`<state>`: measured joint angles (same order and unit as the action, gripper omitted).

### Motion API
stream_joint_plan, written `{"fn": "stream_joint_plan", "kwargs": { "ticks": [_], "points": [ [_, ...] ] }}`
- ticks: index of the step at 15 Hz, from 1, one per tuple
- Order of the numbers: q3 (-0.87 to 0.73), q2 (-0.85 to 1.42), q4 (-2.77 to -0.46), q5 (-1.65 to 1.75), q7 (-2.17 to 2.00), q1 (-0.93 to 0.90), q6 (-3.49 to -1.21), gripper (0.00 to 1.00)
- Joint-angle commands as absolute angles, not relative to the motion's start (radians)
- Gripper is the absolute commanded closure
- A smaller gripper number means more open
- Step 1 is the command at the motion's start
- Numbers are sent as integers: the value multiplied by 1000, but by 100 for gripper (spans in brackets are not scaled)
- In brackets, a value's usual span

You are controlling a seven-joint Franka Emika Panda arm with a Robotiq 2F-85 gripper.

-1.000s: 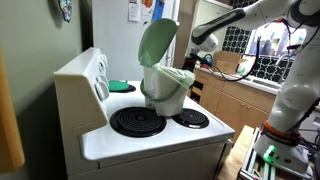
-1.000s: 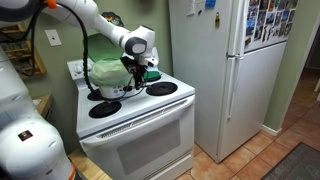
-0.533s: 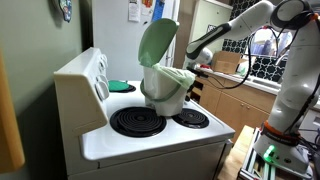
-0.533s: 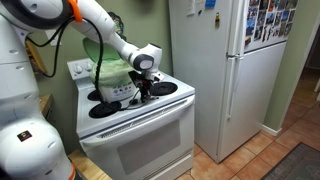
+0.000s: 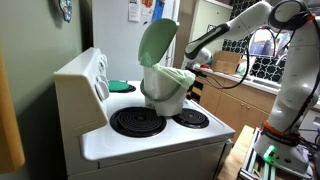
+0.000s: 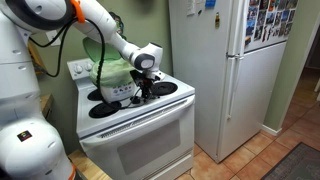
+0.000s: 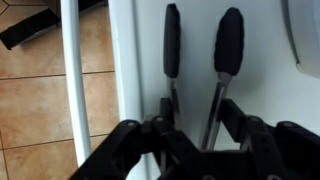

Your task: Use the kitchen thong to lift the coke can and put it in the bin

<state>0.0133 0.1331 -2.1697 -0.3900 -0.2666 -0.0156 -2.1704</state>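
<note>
Claw (image 7: 195,135) at 6 o'clock in the wrist view clasped the thin metal arms of the tongs (image 7: 228,45). Their two black tips pointed toward 12 o'clock and stood apart with nothing between them. Behind the tips ran the white front of the stove (image 7: 135,60), with the oven door handle (image 7: 70,80) at 9 o'clock and tiled floor (image 7: 30,100) beyond it.

In an exterior view the bin (image 5: 165,88) sat on the stove top, its lid (image 5: 157,42) tipped up and its mouth uncovered, with the claw at its 3 o'clock. The can could not be made out in any view; it was possibly hidden behind the bin or the arm.

The tongs looked likely to twist or slip, held only by their narrow arms. A round can pinched too lightly could slide out, and near the stove's front edge it would drop to the floor. A sideways sweep might also knock the light bin or its raised lid.

Open room lay above the stove top and out in front. The control panel (image 5: 98,72) closed off the back, and the fridge (image 6: 215,70) stood at 3 o'clock of the claw.
</note>
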Motion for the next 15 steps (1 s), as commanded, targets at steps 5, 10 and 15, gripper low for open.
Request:
{"fn": "stream_joint_plan", "kwargs": {
  "ticks": [5,10,15],
  "points": [
    [17,119,-2127,-374,-321,-19,-2140,0],
    [17,151,-2103,-444,-318,-13,-2145,0],
    [28,-39,-2184,-331,-473,-51,-2089,0]
  ]
}}
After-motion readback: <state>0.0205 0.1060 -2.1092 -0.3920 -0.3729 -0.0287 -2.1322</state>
